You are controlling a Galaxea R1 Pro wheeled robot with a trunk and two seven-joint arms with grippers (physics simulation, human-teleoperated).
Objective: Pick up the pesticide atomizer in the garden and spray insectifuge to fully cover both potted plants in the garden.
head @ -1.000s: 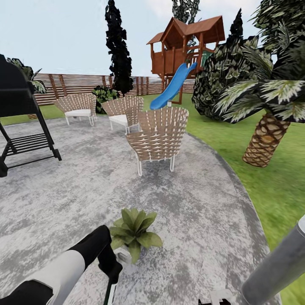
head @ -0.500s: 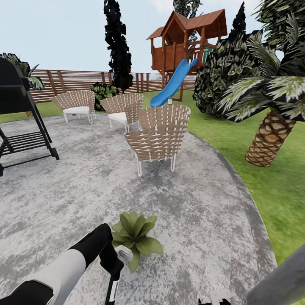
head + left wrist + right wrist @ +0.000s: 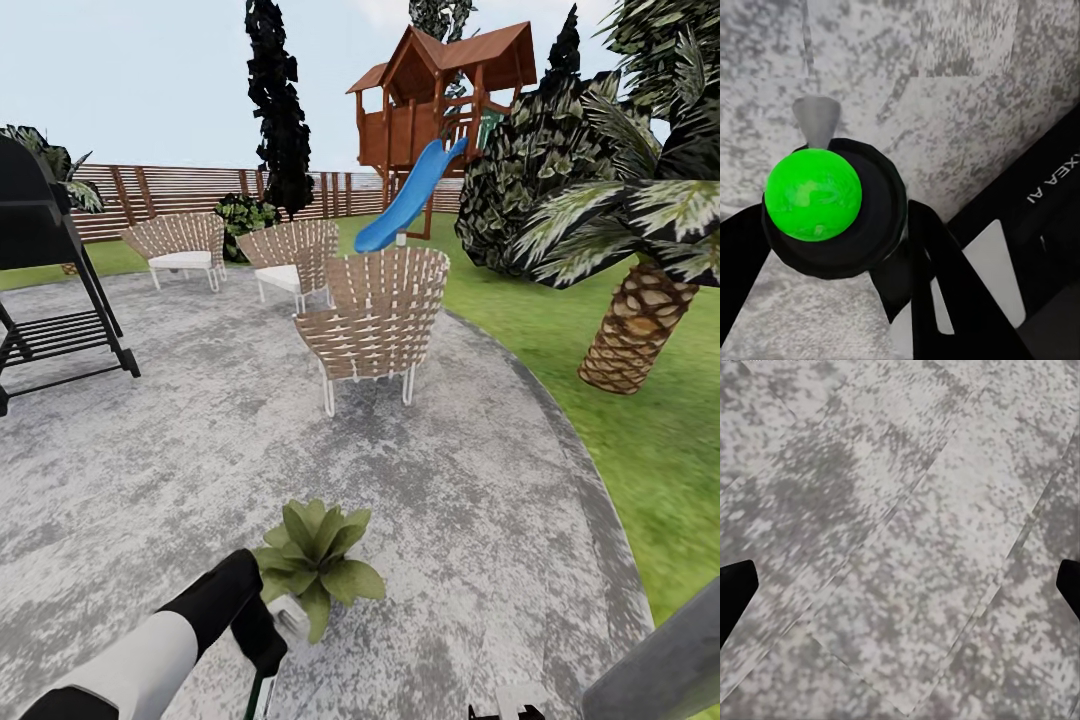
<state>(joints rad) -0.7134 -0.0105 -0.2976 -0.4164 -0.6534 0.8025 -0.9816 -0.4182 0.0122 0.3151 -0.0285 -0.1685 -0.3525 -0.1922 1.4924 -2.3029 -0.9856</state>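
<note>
Your round grey paved patch [image 3: 420, 480] spreads out ahead of both hands, with wicker chairs [image 3: 375, 325] far beyond them and a palm [image 3: 640, 330] on the lawn off to the right. Just past your left hand [image 3: 262, 655] sits one potted plant [image 3: 318, 560] — its leaves close beside the wrist. That hand is closed around the pesticide atomizer [image 3: 832, 206], nozzle toward the paving; your right hand [image 3: 900, 585] hangs wide open over bare stone.

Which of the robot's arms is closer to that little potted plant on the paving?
Left. The left arm reaches right beside the potted plant; the right gripper faces only bare paving.
</note>
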